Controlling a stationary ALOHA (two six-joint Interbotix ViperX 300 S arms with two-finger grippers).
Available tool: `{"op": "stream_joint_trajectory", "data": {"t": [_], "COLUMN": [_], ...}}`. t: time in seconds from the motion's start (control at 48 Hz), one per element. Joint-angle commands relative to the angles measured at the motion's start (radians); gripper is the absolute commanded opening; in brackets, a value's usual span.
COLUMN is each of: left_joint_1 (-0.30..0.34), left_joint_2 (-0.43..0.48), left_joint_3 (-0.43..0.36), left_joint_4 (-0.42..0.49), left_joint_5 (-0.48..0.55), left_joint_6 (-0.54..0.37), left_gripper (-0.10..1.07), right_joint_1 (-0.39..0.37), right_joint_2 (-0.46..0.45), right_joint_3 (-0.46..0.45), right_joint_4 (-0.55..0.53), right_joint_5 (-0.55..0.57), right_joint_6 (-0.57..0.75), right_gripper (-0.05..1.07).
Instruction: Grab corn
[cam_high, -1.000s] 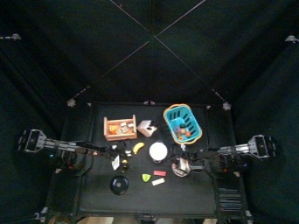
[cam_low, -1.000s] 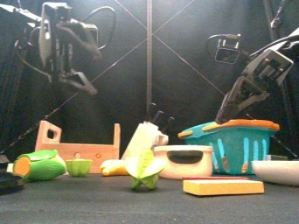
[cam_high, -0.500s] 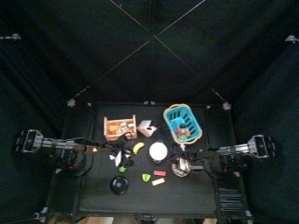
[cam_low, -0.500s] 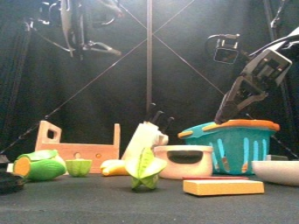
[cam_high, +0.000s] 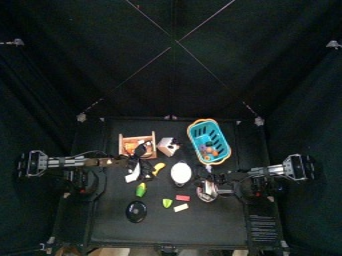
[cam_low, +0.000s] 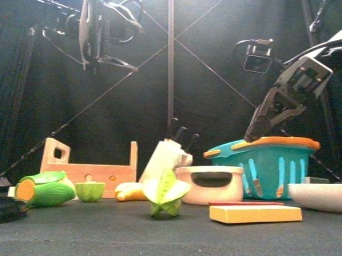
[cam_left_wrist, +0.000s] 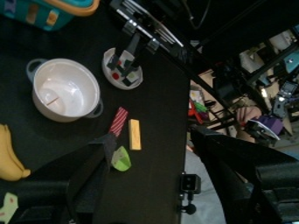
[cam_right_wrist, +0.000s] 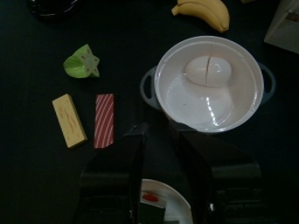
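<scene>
The left wrist view looks across the black desk (cam_left_wrist: 70, 153), where a white pot (cam_left_wrist: 65, 88) with two small side handles sits just beside a yellow banana (cam_left_wrist: 10, 166). Near the pot lie a red striped bar (cam_left_wrist: 121, 122) and a yellow bar (cam_left_wrist: 135, 135) side by side, with a small green leafy piece (cam_left_wrist: 121, 158) close to them and a white bowl (cam_left_wrist: 122, 70) with red inside beyond, below the other arm (cam_left_wrist: 149, 26). A teal basket (cam_left_wrist: 49, 10) with an orange rim sits at the desk's far side, and past the desk edge a cluttered room shows.
</scene>
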Motion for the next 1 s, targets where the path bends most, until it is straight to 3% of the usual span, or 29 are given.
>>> {"op": "stream_joint_trajectory", "data": {"t": [0.0,0.083,0.208,0.354,0.562,0.729,0.979], "left_joint_1": [0.005,0.003,-0.017,-0.121,-0.267,-0.351,-0.459], "left_joint_2": [-0.005,-0.005,-0.005,0.005,0.038,0.071,0.186], "left_joint_3": [-0.034,-0.043,-0.060,-0.061,-0.028,0.017,0.031], "left_joint_4": [0.107,0.227,0.480,0.750,1.015,1.132,1.157], "left_joint_5": [0.061,0.104,0.183,0.282,0.327,0.324,0.321], "left_joint_6": [-0.078,-0.195,-0.433,-0.724,-1.040,-1.183,-1.282], "left_gripper": [1.00,1.00,1.00,1.00,1.00,1.00,1.00], "right_joint_1": [-0.002,-0.003,-0.002,-0.002,-0.002,-0.003,-0.002], "right_joint_2": [-0.005,-0.002,0.011,0.021,0.028,0.028,0.028], "right_joint_3": [-0.023,-0.026,-0.035,-0.040,-0.043,-0.048,-0.048], "right_joint_4": [0.002,0.003,0.002,0.000,0.000,0.002,0.002], "right_joint_5": [-0.005,-0.005,-0.005,-0.006,-0.005,-0.005,-0.002], "right_joint_6": [0.002,0.002,0.000,0.000,0.000,0.000,0.000], "right_gripper": [0.68,0.68,0.68,0.68,0.68,0.68,0.68]}}
